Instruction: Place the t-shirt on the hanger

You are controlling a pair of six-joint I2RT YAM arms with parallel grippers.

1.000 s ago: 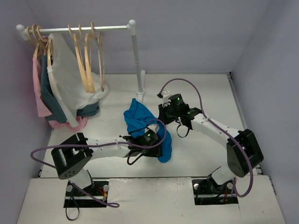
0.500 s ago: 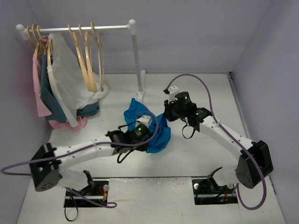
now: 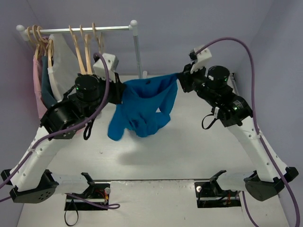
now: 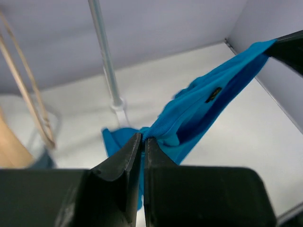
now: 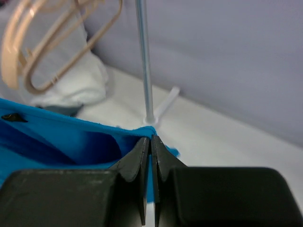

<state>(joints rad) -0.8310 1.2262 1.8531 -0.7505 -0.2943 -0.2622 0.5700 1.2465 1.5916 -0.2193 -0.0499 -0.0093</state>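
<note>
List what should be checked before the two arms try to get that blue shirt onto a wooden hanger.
1. The left gripper shut on the t-shirt: ok.
2. The right gripper shut on its other edge: ok.
3. Shirt stretched between them, off the table: ok.
4. A bare hanger waiting on the rail: ok.
5. Neck opening facing the hanger: cannot tell.
6. A gripper free to take the hanger: not ok.

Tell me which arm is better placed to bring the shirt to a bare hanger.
Left. The left tool, shut on the t-shirt, hangs right beside the bare hangers. The right tool, also gripping it, is past the rail post, farther off.
</note>
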